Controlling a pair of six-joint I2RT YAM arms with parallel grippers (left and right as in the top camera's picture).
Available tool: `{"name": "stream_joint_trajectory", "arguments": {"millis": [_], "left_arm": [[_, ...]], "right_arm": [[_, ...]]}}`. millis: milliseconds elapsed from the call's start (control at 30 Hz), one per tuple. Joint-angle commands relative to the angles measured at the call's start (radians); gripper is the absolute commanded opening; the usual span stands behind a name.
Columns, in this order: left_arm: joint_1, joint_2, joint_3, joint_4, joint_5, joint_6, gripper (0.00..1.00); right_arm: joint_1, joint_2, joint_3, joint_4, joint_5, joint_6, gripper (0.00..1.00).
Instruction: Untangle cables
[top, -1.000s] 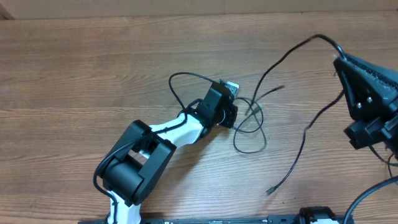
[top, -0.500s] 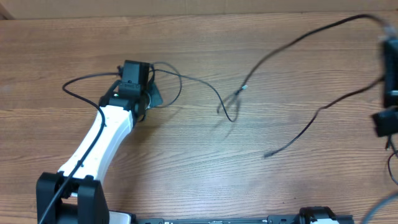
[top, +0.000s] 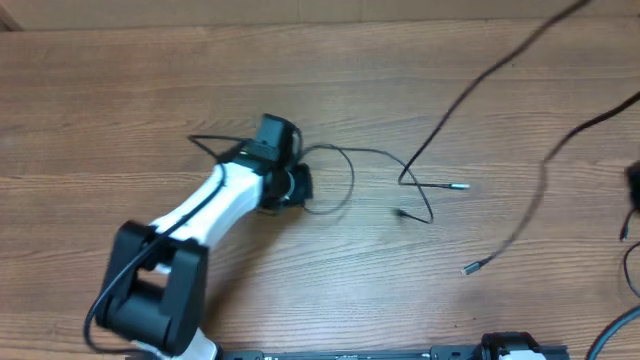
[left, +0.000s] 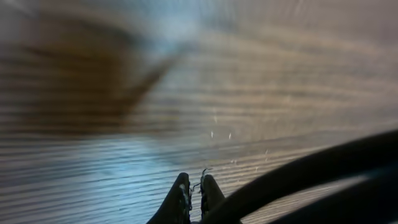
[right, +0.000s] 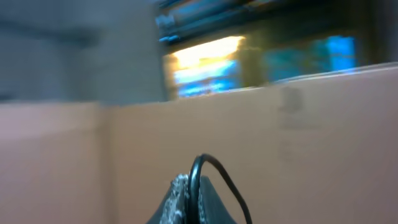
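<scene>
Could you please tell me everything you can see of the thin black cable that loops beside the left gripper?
The black cable is thin, with a smooth dark sheath that looks like rubber. One end meets the left gripper, whose jaws look closed in the wrist view. From there it curls into an open loop lying on the wooden table, then runs right, crosses a second cable, bends back sharply and stops at a small free tip. Nothing else appears to touch it.
</scene>
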Motion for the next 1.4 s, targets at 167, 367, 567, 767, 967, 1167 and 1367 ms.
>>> {"name": "stream_joint_trajectory", "arguments": {"millis": [167,367,567,767,967,1167,1367], "left_arm": [[-0.091,0.108,-0.004,0.190,0.250,0.022,0.04],[-0.042,0.095,-0.004,0.653,0.772,-0.032,0.04],[-0.033,0.095,-0.004,1.038,0.832,-0.397,0.04],[-0.081,0.095,-0.004,1.211,0.813,-0.511,0.04],[-0.052,0.095,-0.004,0.734,0.598,-0.265,0.04],[-0.031,0.097,-0.004,0.266,0.080,-0.267,0.08],[-0.043,0.101,-0.004,0.120,0.000,-0.266,0.09]], "right_arm": [[-0.001,0.027,0.009,-0.197,-0.537,-0.081,0.04],[-0.001,0.120,-0.022,-0.519,-0.463,-0.114,0.04],[0.030,0.241,-0.025,-0.652,-0.550,-0.114,0.04],[0.124,0.316,-0.024,-0.666,-0.603,-0.191,0.04],[0.122,0.238,-0.023,-0.507,-0.608,-0.192,0.04],[0.122,0.098,-0.023,-0.299,-0.540,-0.192,0.04],[0.122,0.035,-0.023,-0.339,-0.132,-0.172,0.04]]}}
